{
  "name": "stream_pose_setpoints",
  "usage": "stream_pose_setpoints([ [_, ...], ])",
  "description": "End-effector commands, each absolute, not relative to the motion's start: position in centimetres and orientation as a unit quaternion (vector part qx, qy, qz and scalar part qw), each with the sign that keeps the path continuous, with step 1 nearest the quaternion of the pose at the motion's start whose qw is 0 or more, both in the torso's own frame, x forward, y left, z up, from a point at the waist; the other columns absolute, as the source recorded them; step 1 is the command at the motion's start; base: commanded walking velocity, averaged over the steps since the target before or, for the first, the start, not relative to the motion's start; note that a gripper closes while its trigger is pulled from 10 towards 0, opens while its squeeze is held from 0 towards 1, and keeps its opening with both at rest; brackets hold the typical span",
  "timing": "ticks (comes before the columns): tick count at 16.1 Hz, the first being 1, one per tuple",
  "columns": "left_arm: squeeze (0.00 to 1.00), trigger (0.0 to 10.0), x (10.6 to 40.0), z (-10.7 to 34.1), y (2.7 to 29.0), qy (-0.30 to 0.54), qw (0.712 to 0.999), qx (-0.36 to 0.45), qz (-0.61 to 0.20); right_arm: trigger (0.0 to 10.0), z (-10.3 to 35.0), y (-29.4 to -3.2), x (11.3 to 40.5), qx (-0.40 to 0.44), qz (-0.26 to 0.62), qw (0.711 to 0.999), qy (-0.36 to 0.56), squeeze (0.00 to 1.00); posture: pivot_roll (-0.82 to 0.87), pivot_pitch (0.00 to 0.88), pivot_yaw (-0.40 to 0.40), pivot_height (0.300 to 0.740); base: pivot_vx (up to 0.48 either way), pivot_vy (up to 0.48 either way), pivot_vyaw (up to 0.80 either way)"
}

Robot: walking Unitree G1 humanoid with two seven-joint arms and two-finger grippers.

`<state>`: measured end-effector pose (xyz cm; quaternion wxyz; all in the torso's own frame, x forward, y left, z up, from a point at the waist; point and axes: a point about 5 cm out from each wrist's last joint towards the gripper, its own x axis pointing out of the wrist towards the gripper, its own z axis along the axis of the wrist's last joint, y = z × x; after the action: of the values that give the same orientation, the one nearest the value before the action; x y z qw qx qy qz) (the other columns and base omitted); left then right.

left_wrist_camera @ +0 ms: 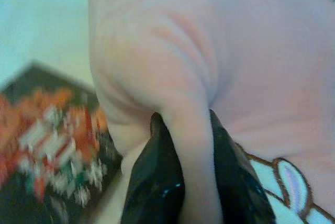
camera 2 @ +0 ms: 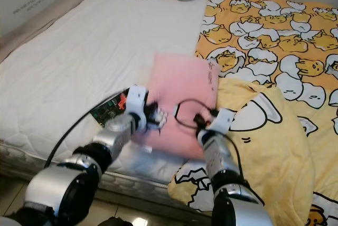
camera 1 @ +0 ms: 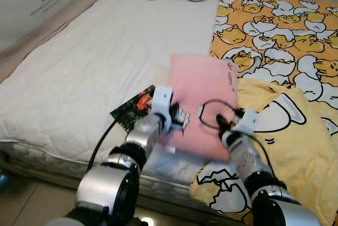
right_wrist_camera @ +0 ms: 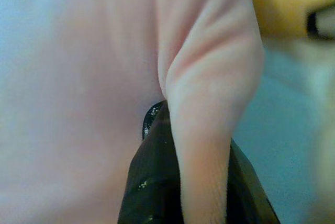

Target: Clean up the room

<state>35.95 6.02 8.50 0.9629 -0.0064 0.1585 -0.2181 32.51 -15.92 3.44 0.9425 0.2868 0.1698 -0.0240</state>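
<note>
Soft pink fabric pillow (camera 1: pixel 203 99) held above white quilted mattress (camera 1: pixel 79 73), beside yellow egg-print blanket (camera 1: pixel 285 41). Left end effector (left_wrist_camera: pixel 183 177) and right end effector (right_wrist_camera: pixel 201 182) each pinch a side-edge fold, presumably spreading load for two-handed repositioning. Dark printed packet (camera 1: pixel 132 109) lies alongside.

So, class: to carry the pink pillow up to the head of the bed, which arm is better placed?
Neither alone. The left gripper and right gripper each pinch a fold of the pink pillow at its left and right sides.
</note>
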Motion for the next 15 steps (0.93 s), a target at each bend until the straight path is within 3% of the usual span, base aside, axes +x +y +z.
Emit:
stream_pose_setpoints([
  [1, 0.00, 0.0, 38.4, 13.8, 6.9, 0.048, 0.973, 0.019, -0.224, 0.0, 5.9, -17.1, 33.8, 0.273, -0.038, 0.954, 0.114, 0.00, 0.02, 0.000, 0.042, 0.732, 0.000, 0.000, 0.00],
  [5, 0.00, 0.0, 40.3, 20.4, 7.6, -0.063, 0.968, 0.051, -0.236, 0.0, 11.6, -18.7, 35.4, 0.259, -0.065, 0.964, -0.020, 0.00, 0.01, 0.000, 0.053, 0.732, 0.000, 0.000, 0.00],
  [6, 0.00, 0.0, 40.8, 22.0, 8.2, -0.073, 0.971, 0.022, -0.226, 0.0, 12.9, -19.6, 35.2, 0.234, -0.102, 0.966, -0.046, 0.00, 0.00, 0.000, 0.059, 0.732, 0.000, 0.000, 0.00],
  [7, 0.00, 1.2, 41.0, 22.8, 8.5, -0.087, 0.971, 0.028, -0.222, 0.0, 13.1, -19.7, 35.1, 0.209, -0.104, 0.971, -0.046, 0.00, -0.01, 0.000, 0.061, 0.732, 0.000, 0.000, 0.00],
  [8, 0.00, 10.0, 41.0, 22.8, 9.0, -0.087, 0.973, 0.031, -0.214, 4.8, 12.8, -19.1, 34.9, 0.167, -0.090, 0.981, -0.042, 0.00, -0.02, 0.000, 0.067, 0.732, 0.000, 0.000, 0.00],
  [9, 0.00, 10.0, 41.0, 22.4, 9.4, -0.082, 0.975, 0.027, -0.207, 10.0, 12.2, -18.9, 34.6, 0.159, -0.091, 0.982, -0.035, 0.00, -0.02, 0.000, 0.072, 0.732, 0.000, 0.476, 0.00],
  [15, 0.00, 10.0, 40.6, 20.3, 9.7, -0.057, 0.978, 0.038, -0.197, 10.0, 12.0, -17.8, 33.7, 0.124, -0.082, 0.988, -0.042, 0.00, -0.03, 0.000, 0.095, 0.732, 0.000, 0.480, 0.00],
])
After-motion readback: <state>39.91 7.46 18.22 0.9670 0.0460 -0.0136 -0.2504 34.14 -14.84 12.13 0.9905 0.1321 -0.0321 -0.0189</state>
